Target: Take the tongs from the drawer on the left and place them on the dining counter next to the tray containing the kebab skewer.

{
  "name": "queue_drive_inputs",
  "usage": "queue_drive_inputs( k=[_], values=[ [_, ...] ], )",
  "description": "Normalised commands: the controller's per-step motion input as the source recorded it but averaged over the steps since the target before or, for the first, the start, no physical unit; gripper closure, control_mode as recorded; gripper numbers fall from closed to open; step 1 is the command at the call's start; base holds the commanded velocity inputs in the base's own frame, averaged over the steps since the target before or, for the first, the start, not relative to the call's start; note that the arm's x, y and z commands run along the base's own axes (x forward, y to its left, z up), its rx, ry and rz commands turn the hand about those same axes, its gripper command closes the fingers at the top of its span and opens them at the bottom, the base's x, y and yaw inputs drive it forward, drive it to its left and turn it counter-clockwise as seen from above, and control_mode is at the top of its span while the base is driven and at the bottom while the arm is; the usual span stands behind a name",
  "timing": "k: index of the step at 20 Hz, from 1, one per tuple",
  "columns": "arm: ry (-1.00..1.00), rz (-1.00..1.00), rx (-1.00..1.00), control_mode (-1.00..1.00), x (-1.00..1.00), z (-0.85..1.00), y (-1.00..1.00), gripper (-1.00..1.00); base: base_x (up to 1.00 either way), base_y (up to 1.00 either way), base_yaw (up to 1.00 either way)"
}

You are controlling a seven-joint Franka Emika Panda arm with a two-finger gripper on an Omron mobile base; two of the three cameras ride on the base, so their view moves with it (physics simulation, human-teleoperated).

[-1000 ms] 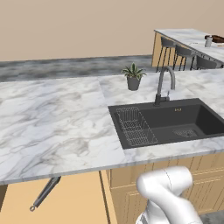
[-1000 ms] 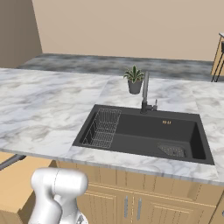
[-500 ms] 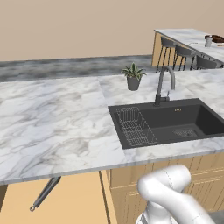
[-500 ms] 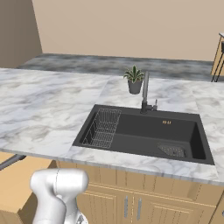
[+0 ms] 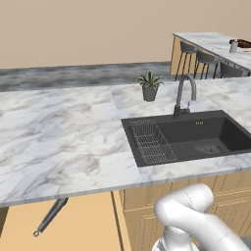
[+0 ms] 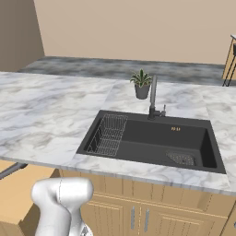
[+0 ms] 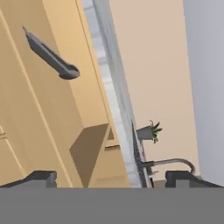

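The slim grey tongs (image 5: 50,217) lie inside the open light-wood drawer (image 5: 83,226) under the marble worktop's left part, ring end toward the front. Their tip (image 6: 11,170) pokes out at the left edge of the right base view. In the hand view the tongs (image 7: 50,57) lie on the drawer's floor (image 7: 26,113), up and left of my gripper (image 7: 113,178). The jaws stand wide open and apart from the tongs, with nothing between them. Far right, the dining counter (image 5: 212,43) carries the dark brown tray (image 5: 243,43); the kebab skewer is too small to make out.
A black sink (image 5: 196,137) with a wire rack (image 5: 151,142), a curved faucet (image 5: 185,95) and a small potted plant (image 5: 149,86) sit on the marble worktop (image 5: 59,132). Dark stools (image 5: 206,61) stand by the dining counter. Cabinet doors (image 6: 138,216) lie below the sink.
The arm's white elbow has shifted a little in the left base view. Tongs, drawer and jaws look the same.
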Motion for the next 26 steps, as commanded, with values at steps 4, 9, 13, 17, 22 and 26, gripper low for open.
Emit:
queue_drive_inputs(
  k=[4, 9, 13, 17, 22, 26],
  values=[
    [0.05, 0.0, 0.23, -1.0, 0.08, 0.0, 0.0, -1.0, 0.0, 0.0, 0.0],
    [0.31, 0.03, 0.26, -1.0, 0.05, 0.0, 0.0, -1.0, 0.0, 0.0, 0.0],
    [0.44, 0.04, 0.25, -1.0, 0.02, 0.0, 0.0, -1.0, 0.0, 0.0, 0.0],
    [0.41, 0.04, 0.16, -1.0, 0.05, 0.0, 0.0, -1.0, 0.0, 0.0, 0.0],
    [0.35, 0.04, 0.0, -1.0, 0.24, 0.0, 0.0, -1.0, 0.0, 0.0, 0.0],
    [0.32, 0.08, 0.0, -1.0, 0.26, 0.0, 0.0, -1.0, 0.0, 0.0, 0.0]
  ],
)
